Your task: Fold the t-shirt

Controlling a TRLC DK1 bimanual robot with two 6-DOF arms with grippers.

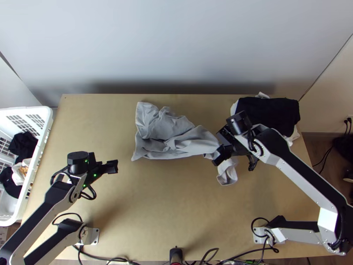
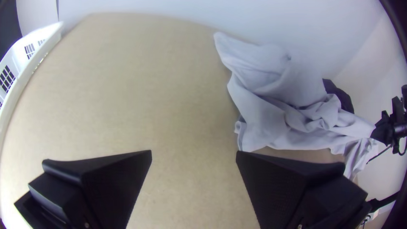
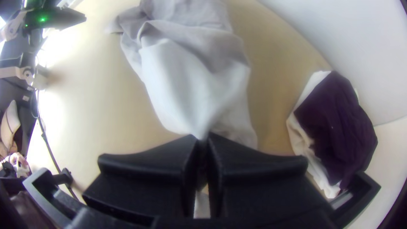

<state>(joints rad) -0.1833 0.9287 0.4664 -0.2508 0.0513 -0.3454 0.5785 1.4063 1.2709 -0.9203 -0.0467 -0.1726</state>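
My left gripper [image 1: 115,166] is over the table's left part, away from the cloth. In the left wrist view that gripper [image 2: 193,154] stands open with bare table between its fingers. The grey t-shirt [image 1: 165,128] lies bunched in loose folds at mid-table. My right gripper [image 1: 217,155] is at its right end, where the cloth is drawn narrow; a loose end hangs past the fingers toward the near side. In the right wrist view the right gripper [image 3: 203,140] is shut on the t-shirt [image 3: 186,80]. The t-shirt [image 2: 271,114] rises toward that gripper in the left wrist view.
A pile of black and white cloth [image 1: 269,112] lies at the table's far right corner. Beyond the left edge stands a white basket [image 1: 42,145] with dark and white clothes. Cables and a small black device [image 1: 176,255] are at the near edge.
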